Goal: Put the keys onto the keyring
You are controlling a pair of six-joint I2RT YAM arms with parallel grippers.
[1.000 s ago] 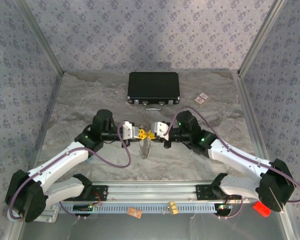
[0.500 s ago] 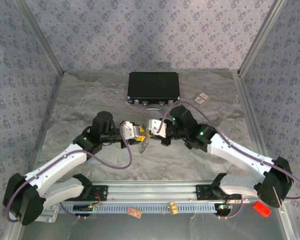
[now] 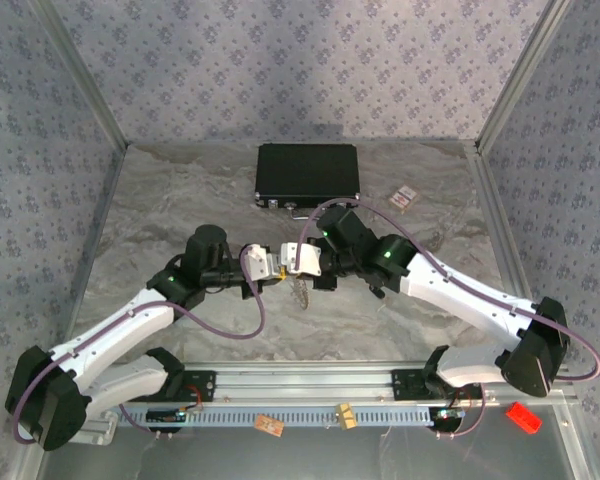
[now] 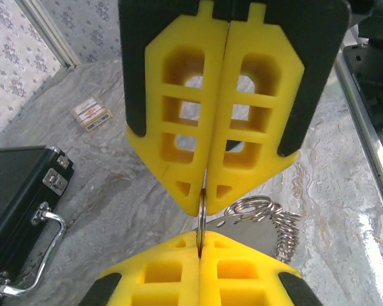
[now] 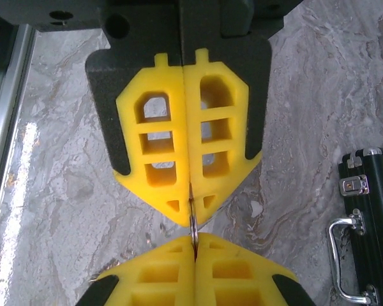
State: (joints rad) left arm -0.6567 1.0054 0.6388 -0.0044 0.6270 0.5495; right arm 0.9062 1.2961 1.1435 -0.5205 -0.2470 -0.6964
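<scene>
The keyring (image 3: 298, 290) hangs above the marble table (image 3: 160, 200) between my two grippers. In the left wrist view its thin silver loop (image 4: 202, 203) runs edge-on from my left gripper (image 4: 200, 242) up into the right gripper (image 4: 204, 188). A bunch of small silver rings (image 4: 255, 209) and a chain fringe (image 4: 287, 233) hang beside it. My right gripper (image 5: 195, 239) is shut on the same loop (image 5: 193, 223), facing the left gripper (image 5: 190, 210). From above, the left gripper (image 3: 276, 268) and right gripper (image 3: 290, 266) meet tip to tip. The small black key is hidden.
A flat black case (image 3: 307, 175) with a metal handle (image 4: 32, 255) lies at the back middle; its latch side (image 5: 364, 210) is near the right gripper. A small card (image 3: 406, 197) lies right of the case. The metal rail (image 3: 310, 380) runs along the near edge.
The right arm has swung left and the left gripper has stayed nearly in place, so their meeting point has barely shifted. The ring stays held between them, with its fringe dangling below.
</scene>
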